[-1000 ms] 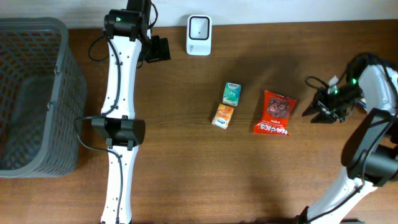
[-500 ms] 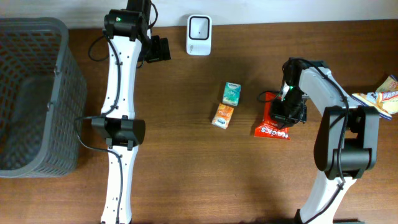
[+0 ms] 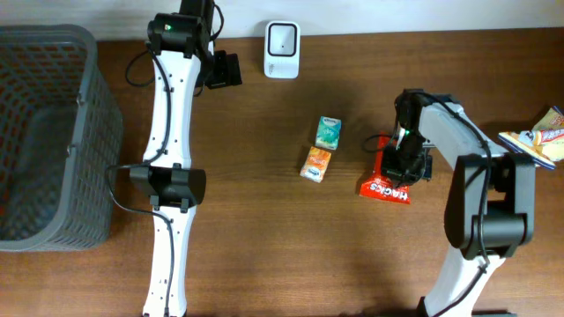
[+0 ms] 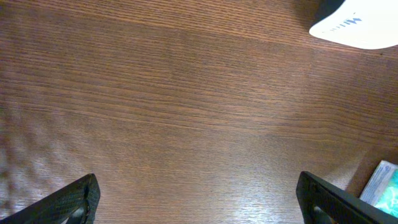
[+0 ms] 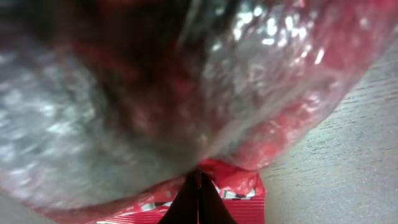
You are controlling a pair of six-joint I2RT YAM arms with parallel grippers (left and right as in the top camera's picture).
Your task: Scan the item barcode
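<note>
A red snack bag (image 3: 384, 186) lies right of centre on the wooden table, partly under my right gripper (image 3: 406, 162). In the right wrist view the bag's crinkled film (image 5: 205, 81) fills the picture. There the right gripper (image 5: 199, 198) is shut, its fingertips pinched together on the bag's red edge. A white barcode scanner (image 3: 282, 49) stands at the table's far edge, and its corner shows as the scanner (image 4: 360, 25) in the left wrist view. My left gripper (image 4: 202, 200) hangs open over bare wood beside the scanner, and shows as the left gripper (image 3: 226, 70) from overhead.
A teal packet (image 3: 329, 132) and an orange packet (image 3: 316, 164) lie mid-table, left of the red bag. A grey mesh basket (image 3: 88, 132) fills the left end. More packets (image 3: 539, 141) sit at the right edge. The teal packet (image 4: 382, 186) shows by my left gripper's right finger.
My right arm swung in from the right edge onto the red bag and closed on it. The bag has since shifted and tilted slightly. The left arm has not moved.
</note>
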